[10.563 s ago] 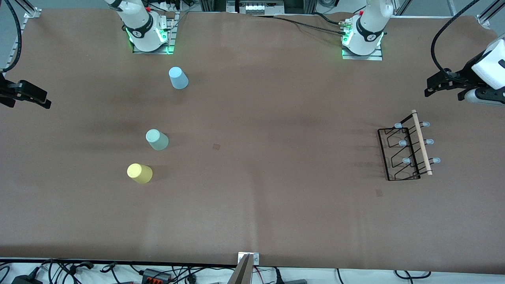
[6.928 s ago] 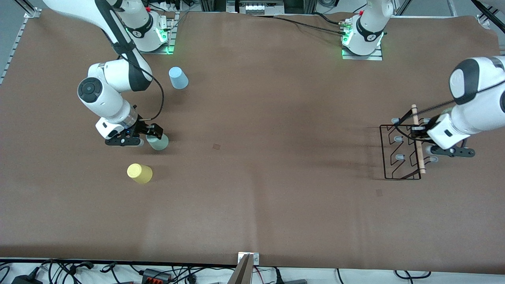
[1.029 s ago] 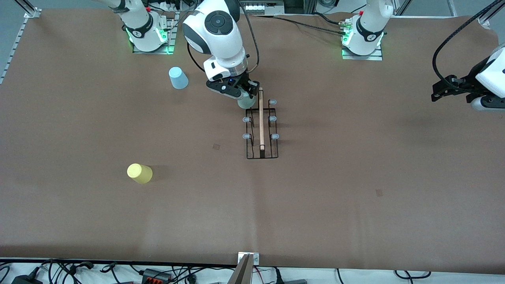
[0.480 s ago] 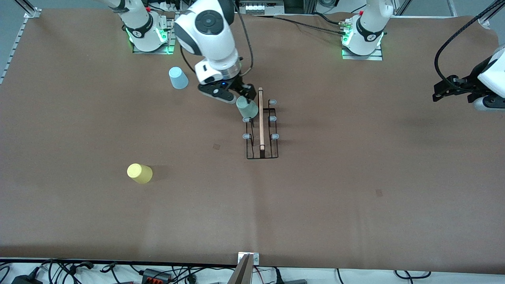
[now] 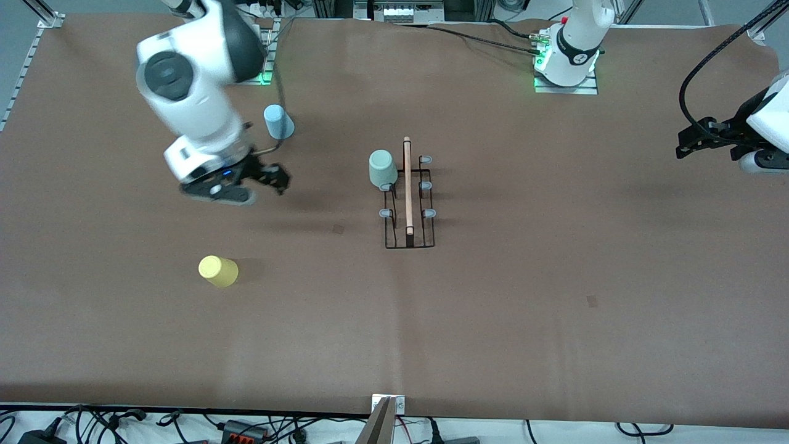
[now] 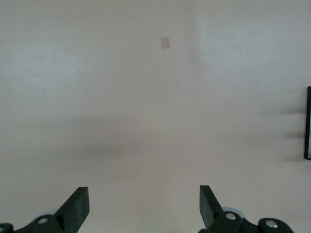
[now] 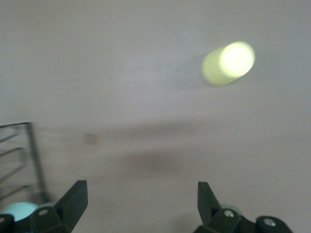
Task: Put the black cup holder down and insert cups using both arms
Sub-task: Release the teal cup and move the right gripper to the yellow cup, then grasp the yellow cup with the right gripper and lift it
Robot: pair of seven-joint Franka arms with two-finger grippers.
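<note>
**Front view: one cup on the rack, two loose on the brown surface**

The black cup holder [image 5: 409, 200] stands near the middle of the surface [image 5: 493, 308], a thin wire rack on a rectangular base with a light wooden rod [image 5: 407, 185] running along its top and pale blue-grey capped pegs to either side. The mint green cup [image 5: 383, 168], a smooth tapered plastic tumbler, sits upside down on the peg at the rack's corner nearest the right arm's base, just clear of the rod's side.

The light blue cup [image 5: 278, 121] stands mouth-down close to the right arm's base. The yellow cup [image 5: 217, 271] stands mouth-down too, nearer to the front camera and well apart from the rack; in the right wrist view it shows as a blurred yellow cylinder [image 7: 228, 63].

The right gripper [image 5: 246, 182] hangs over bare surface between the light blue cup and the yellow one, its jaws spread wide and holding nothing; the right wrist view shows both black fingers [image 7: 73, 199] far apart, with the rack's wire edge [image 7: 19, 160] at the margin.

The left arm waits at its own end of the table. The left gripper [image 5: 696, 139] hovers there with jaws wide and empty, its fingers [image 6: 77, 206] far apart over plain matte cloth.
</note>
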